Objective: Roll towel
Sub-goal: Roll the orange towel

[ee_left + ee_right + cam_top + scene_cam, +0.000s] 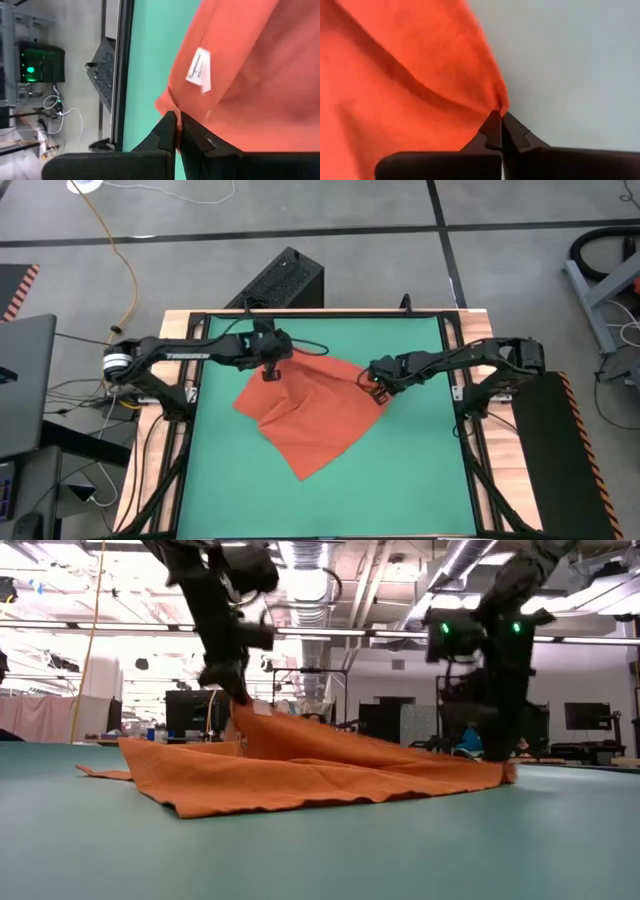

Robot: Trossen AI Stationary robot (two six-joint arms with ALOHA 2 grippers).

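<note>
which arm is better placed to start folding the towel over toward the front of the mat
Left, probably. The left end effector is shut on the towel corner and holds it raised above the mat; the right end effector pinches its corner low.

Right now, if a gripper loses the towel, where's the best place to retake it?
Take the towel by a corner, from above. It lies thin on the green mat, and both the left gripper and right gripper already pinch corners this way.
</note>
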